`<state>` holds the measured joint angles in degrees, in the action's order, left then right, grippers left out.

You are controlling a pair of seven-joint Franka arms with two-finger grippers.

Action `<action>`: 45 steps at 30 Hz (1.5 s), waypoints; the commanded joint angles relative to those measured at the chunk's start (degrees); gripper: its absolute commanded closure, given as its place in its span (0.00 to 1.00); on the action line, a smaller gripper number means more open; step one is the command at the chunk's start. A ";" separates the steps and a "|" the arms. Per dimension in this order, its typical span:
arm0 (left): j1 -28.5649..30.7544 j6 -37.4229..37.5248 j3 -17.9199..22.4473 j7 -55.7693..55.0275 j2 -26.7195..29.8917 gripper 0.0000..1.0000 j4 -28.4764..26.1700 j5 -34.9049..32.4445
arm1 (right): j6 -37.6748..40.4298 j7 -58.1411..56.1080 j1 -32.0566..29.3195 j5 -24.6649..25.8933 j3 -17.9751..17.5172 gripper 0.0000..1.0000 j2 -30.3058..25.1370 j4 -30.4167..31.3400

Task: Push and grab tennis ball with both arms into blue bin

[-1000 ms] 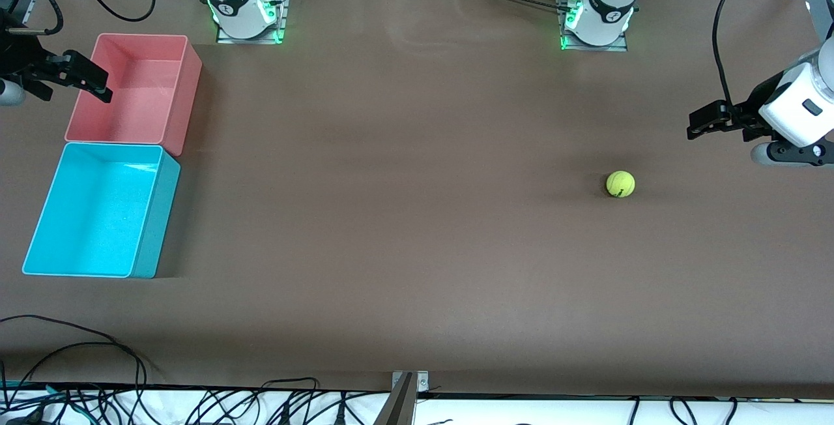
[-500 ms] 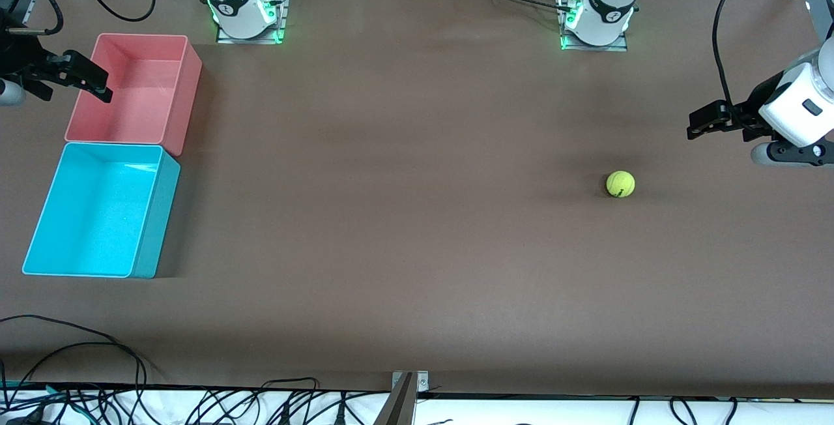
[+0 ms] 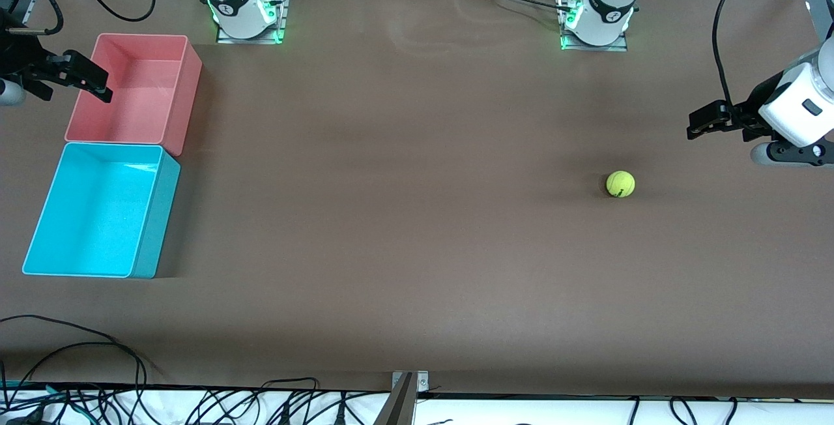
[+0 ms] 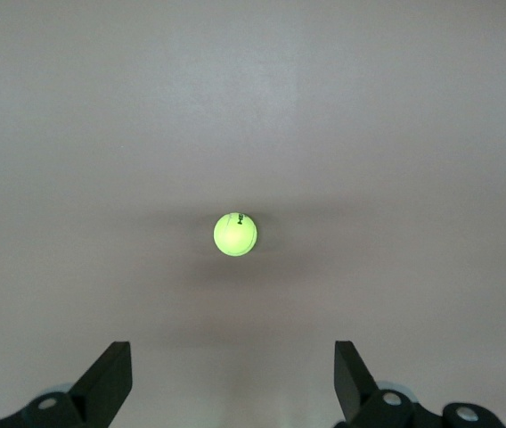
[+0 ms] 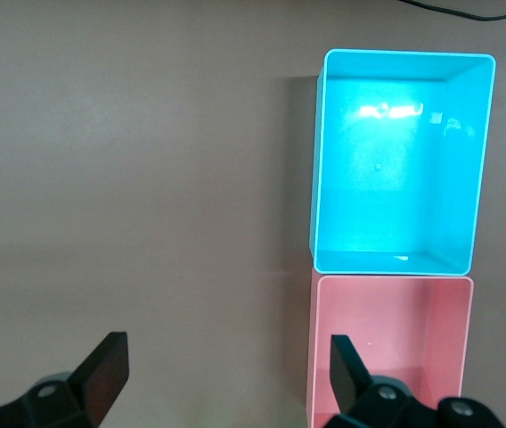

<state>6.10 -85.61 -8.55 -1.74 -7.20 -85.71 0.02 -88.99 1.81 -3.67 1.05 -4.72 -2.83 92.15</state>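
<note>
The tennis ball (image 3: 620, 184) lies on the brown table toward the left arm's end; it also shows in the left wrist view (image 4: 235, 234), centred ahead of the open fingers. My left gripper (image 3: 698, 123) is open and empty, up over the table at the left arm's end, apart from the ball; it shows in its wrist view (image 4: 232, 357). The blue bin (image 3: 98, 210) stands at the right arm's end, empty, and shows in the right wrist view (image 5: 395, 178). My right gripper (image 3: 96, 81) is open and empty over the pink bin's edge facing the table's middle.
A pink bin (image 3: 133, 89) touches the blue bin, farther from the front camera; it shows in the right wrist view (image 5: 387, 348). Cables (image 3: 98, 353) lie along the table's near edge. Both arm bases (image 3: 244, 11) stand at the table's back edge.
</note>
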 commanded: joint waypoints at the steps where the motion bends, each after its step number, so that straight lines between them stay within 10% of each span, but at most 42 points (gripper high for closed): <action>1: 0.49 -0.69 -0.24 1.04 1.13 0.00 -1.12 1.12 | 0.22 -0.05 -0.46 -0.08 -0.29 0.00 -0.69 0.49; 37: 0.32 -0.87 -0.06 0.25 0.43 0.00 -0.33 0.24 | 0.31 -0.05 -0.46 -0.17 -0.20 0.00 -0.69 0.49; 42: 0.58 -0.78 0.11 0.24 0.52 0.94 -0.33 0.42 | 0.31 -0.14 -0.46 -0.08 -0.20 0.00 -0.69 0.58; 45: 0.58 -0.78 0.20 0.16 0.34 1.00 -0.33 0.42 | 0.40 -0.05 -0.46 -0.17 -0.20 0.00 -0.69 0.49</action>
<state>6.12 -85.98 -8.37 -1.81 -7.19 -85.71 0.05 -88.96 1.81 -3.67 1.05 -4.72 -2.83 92.15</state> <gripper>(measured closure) 0.238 0.000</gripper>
